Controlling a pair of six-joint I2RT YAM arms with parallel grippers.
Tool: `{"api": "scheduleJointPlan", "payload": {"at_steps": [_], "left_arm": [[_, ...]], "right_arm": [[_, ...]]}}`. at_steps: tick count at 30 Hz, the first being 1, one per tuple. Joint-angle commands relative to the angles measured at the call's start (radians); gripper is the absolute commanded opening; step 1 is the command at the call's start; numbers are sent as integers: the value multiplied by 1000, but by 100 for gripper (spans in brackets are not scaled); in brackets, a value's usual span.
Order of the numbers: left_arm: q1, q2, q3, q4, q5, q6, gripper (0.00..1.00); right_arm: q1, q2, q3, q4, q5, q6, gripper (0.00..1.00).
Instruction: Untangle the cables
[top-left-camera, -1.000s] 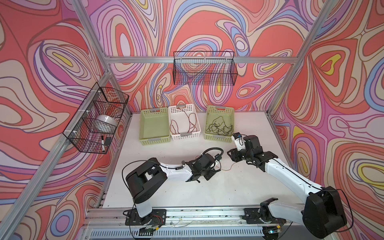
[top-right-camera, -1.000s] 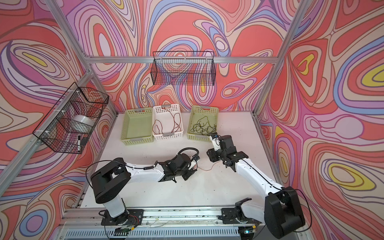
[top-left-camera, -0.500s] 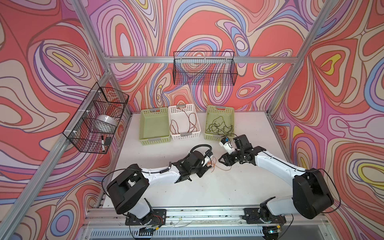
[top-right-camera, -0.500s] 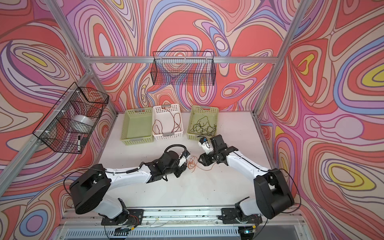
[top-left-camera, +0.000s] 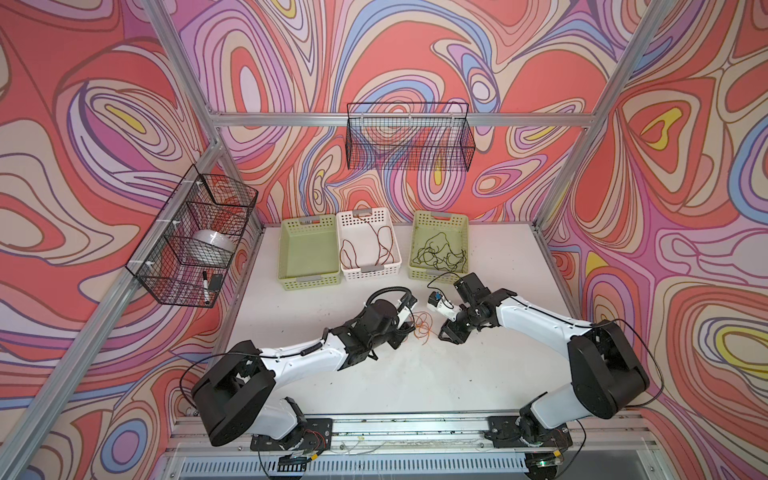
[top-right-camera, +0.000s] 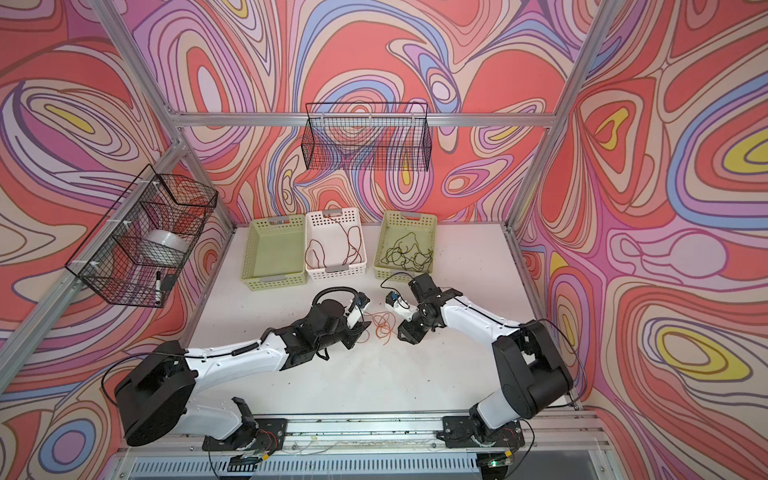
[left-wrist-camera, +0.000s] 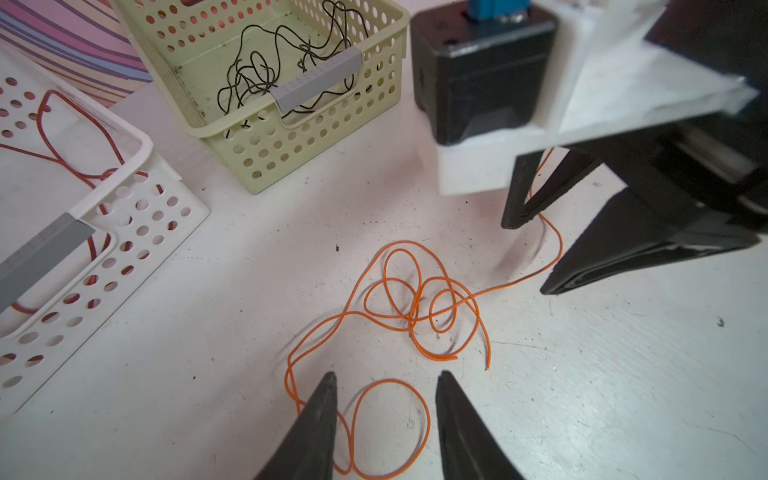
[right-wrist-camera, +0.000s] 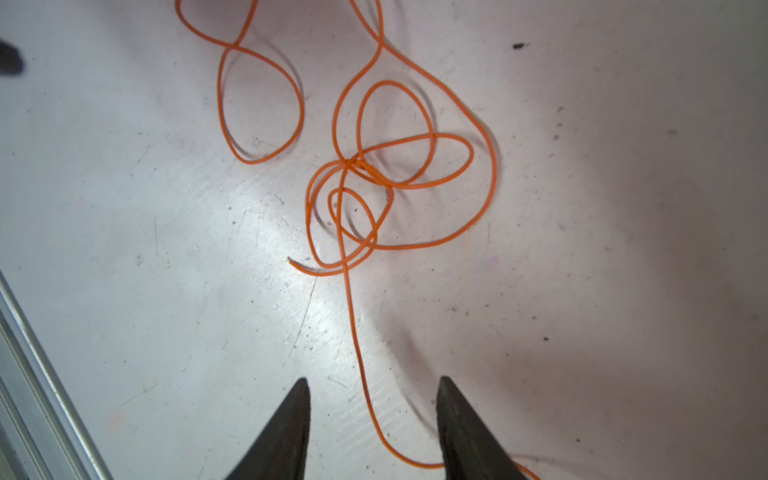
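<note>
three cables (top-left-camera: 422, 323), three bins (top-left-camera: 309, 283), two arms (top-left-camera: 307, 357)

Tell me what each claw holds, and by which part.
Nothing. The left claw and right claw both stand open; the orange cable lies loose, unpinched.

Your left claw (left-wrist-camera: 386, 374), shut a second ago, now stands apart over the thin bright orange cord (left-wrist-camera: 415, 316), which has bunched into loose loops on the white surface (top-left-camera: 415, 374). Your right claw (right-wrist-camera: 374, 379) has swung in toward the middle, straddling one strand.
</note>
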Motion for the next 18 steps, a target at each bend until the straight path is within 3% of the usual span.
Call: {"api": "scheduleJointPlan", "payload": {"at_steps": [1,6,10,18], "left_arm": [[6,-22,-30,45,-17,-3,44],[6,-18,-41,71,-5,-7,49],[5,-7,-49,96,25,-9,53],[-16,10,-132,273,50,6,58]], "right_arm": [[5,4,-43,78,-41,-71,50],[10,69,-54,129,-43,-75,47],[14,94,-56,167,2,-78,38],[23,-27,-81,184,12,-65,0]]}}
